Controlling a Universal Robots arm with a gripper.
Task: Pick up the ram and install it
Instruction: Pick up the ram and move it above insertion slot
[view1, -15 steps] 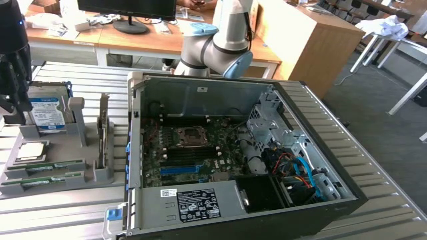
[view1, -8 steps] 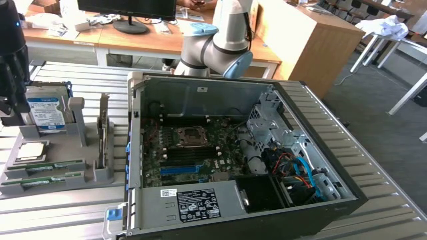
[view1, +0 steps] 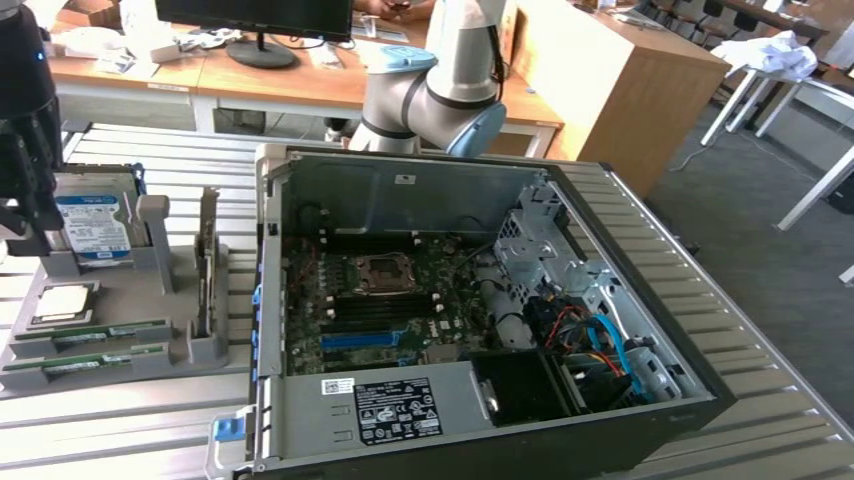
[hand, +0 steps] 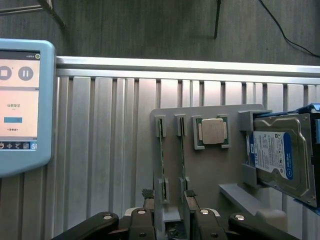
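The gripper (hand: 170, 214) hangs over the near end of the grey holder (hand: 210, 170), fingers partly open and holding nothing. The ram (hand: 162, 155) stands on edge in a slot of that holder, with a second stick (hand: 181, 150) just beside it. Both sticks seem in line with the gap, so closing here might pinch the pair or snag the holder's end post.

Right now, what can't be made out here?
- Wrist view: near ends of the ram sticks, covered by holder clips and the gripper.
- Wrist view: hard drive, cut off by the frame edge.
- Exterior view: motherboard memory slots, too small to tell whether filled.
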